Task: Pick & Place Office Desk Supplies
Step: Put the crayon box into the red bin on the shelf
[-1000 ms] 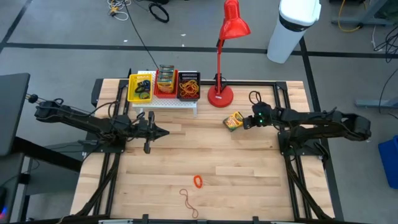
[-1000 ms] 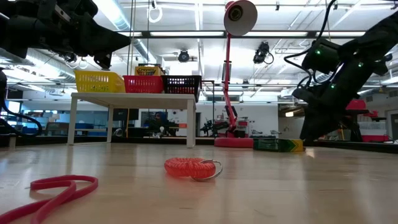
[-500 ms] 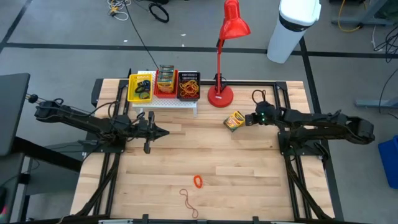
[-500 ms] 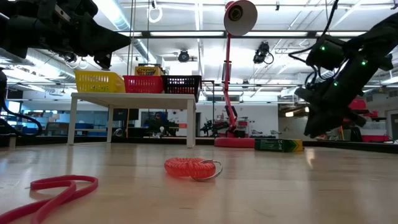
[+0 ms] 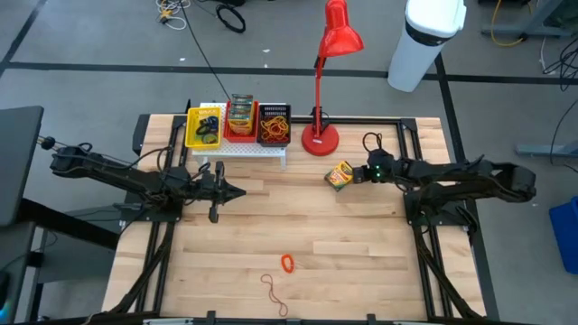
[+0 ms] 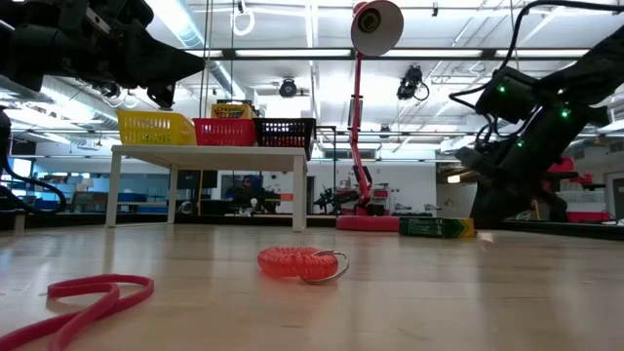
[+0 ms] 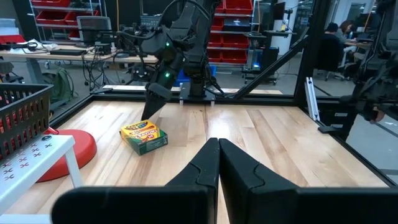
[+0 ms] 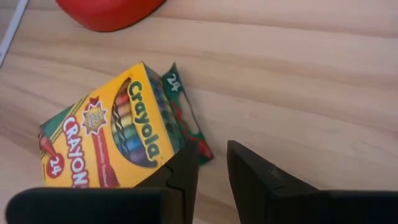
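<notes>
Crayon box [image 5: 339,174], green and yellow, lay flat on the wooden surface [image 5: 361,253] just in front of the red lamp's base [image 5: 319,139]. The right claw [image 5: 358,175] sat low at the box's edge, its two dark fingers [image 8: 180,171] a narrow gap apart beside the box's open green flap; they gripped nothing, and whether a fingertip touched the flap could not be told. The left claw [image 5: 237,191] hung above the surface in front of the white rack [image 5: 244,150], its fingers [image 7: 205,165] pressed together and empty, well apart from the box.

Farther out, three small baskets stood side by side on the rack: a yellow one [image 5: 204,127] with dark loops in it, a red one [image 5: 240,117] holding more crayon boxes, and a black one [image 5: 274,125] full of red and orange bands. Near the surface's front edge lay a coiled red band [image 5: 287,263] and, just in front of it, a thin reddish-brown loop [image 5: 274,292].
</notes>
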Robot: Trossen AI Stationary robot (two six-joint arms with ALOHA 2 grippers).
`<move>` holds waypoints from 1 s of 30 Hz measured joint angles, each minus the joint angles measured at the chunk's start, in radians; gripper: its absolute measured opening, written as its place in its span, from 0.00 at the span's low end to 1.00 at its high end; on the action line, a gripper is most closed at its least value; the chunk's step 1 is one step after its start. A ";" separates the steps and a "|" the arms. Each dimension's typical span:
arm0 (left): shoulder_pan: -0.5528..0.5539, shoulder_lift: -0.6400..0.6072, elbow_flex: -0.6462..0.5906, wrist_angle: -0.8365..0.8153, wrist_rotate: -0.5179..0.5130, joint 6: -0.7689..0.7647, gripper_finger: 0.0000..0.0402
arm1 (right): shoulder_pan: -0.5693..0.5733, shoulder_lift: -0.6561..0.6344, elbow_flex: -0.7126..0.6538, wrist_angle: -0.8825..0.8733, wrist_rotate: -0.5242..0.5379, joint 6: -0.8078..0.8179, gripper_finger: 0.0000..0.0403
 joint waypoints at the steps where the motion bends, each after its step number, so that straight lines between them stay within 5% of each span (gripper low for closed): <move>1: 0.000 0.000 0.000 0.000 0.000 0.000 0.03 | 0.000 0.012 0.000 0.014 0.000 0.000 0.22; 16: 0.000 0.000 0.000 0.000 0.000 0.000 0.03 | 0.002 0.126 0.000 0.144 -0.056 -0.004 0.22; 24: 0.000 0.000 0.000 0.000 0.000 0.000 0.03 | 0.002 0.132 0.000 0.154 -0.111 -0.068 0.03; 30: 0.000 0.000 0.000 0.000 0.000 0.000 0.03 | 0.011 0.125 0.009 0.196 -0.130 -0.125 0.01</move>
